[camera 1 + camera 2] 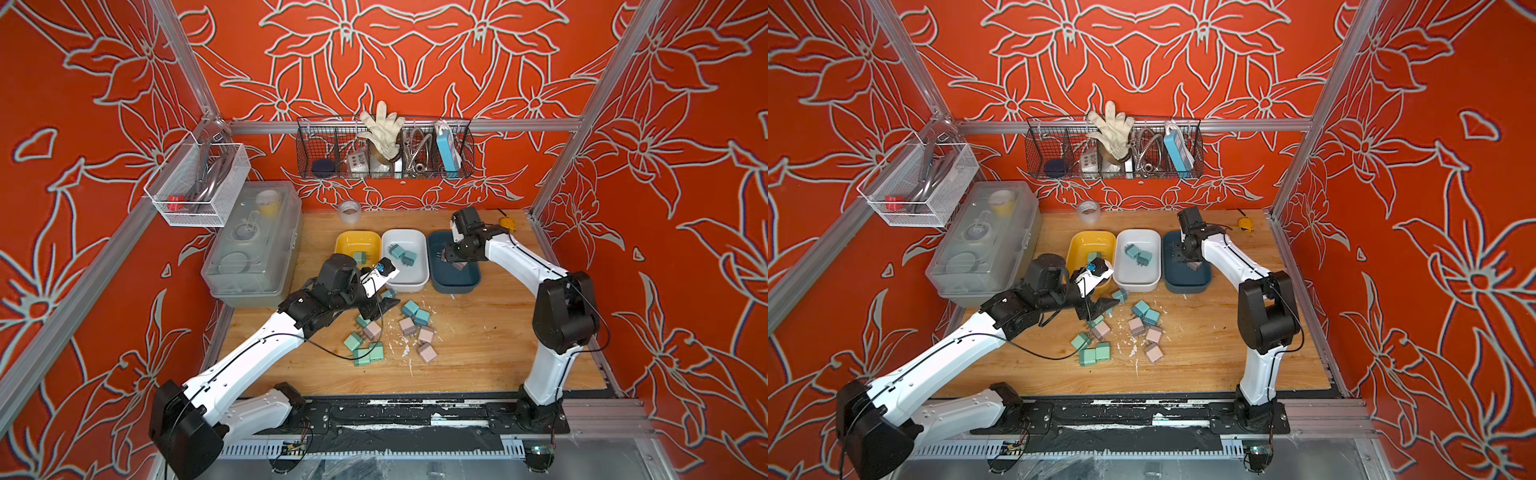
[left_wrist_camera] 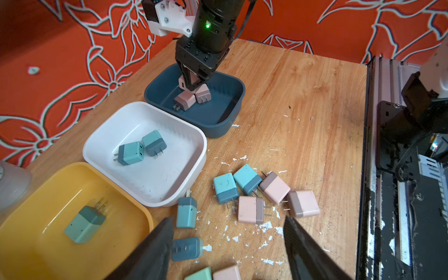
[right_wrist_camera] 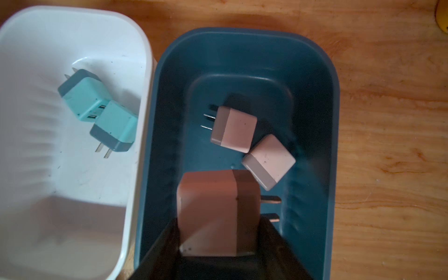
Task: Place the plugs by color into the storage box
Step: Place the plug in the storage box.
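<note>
1. Over the dark blue tray [image 3: 315,97], the right fingers [image 3: 271,240] were clenched on a pink plug [image 3: 211,213]. One finger pressed each side of it, and its prongs stuck out sideways. The plug sat within the tray's outline; whether it touched the floor I could not tell.
2. Just beside the held plug, two more pink plugs [image 3: 234,129] lay on the tray floor, touching at a corner.
3. Next along the row, the white tray [image 3: 29,145] stood just beside the blue one and held two teal plugs [image 3: 84,97], which were touching each other.
4. At the far end of the row, the yellow tray [image 2: 29,242] held one mint-green plug [image 2: 83,224] lying on its side.
5. In front of the trays, the left fingers [image 2: 152,252] were spread wide with nothing between them, hovering over the bench [image 2: 303,97]. A teal plug [image 2: 186,249] lay just beside one finger, and a pale pink one [image 2: 303,203] lay near the other.
6. Both top views showed the loose plugs [image 1: 422,318] [image 1: 1150,318], in teal, pink and mint green. They were scattered on the bench between the arms, well apart from the right fingers.
</note>
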Controlling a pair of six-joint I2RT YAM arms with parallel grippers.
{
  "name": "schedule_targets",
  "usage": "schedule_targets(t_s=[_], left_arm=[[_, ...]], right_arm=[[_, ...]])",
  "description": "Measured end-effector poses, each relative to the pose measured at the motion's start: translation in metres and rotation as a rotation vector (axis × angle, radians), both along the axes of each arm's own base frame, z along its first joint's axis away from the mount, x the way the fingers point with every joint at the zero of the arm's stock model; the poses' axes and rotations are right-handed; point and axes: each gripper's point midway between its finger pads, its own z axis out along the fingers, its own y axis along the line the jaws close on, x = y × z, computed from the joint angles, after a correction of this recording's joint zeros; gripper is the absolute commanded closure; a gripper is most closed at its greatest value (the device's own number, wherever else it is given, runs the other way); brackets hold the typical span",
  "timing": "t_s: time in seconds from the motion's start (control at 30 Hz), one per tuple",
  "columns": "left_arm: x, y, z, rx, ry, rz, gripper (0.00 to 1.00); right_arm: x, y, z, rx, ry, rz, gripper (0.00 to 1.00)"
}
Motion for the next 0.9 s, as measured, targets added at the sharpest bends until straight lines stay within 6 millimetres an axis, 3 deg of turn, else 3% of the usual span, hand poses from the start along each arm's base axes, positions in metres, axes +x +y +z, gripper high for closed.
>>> schedule_targets(t_s=[0.4,0.7,0.9], left_arm=[[-0.007,0.006,-0.001,-0.02,-0.039,0.018,0.25],[-0.008,0.01,0.008,-0.03,-0.079,0.029,0.24],[-0.009,0.011,0.01,-0.03,-0.092,0.031,0.24]], right_arm=[[0.054,-0.007,-0.007,-0.069,-0.035,-0.037,0.6],[0.059,-0.026,-0.035,-0.138,0.02,-0.067,0.57],[0.065,-0.032,-0.044,-0.15,0.036,-0.08,0.42]])
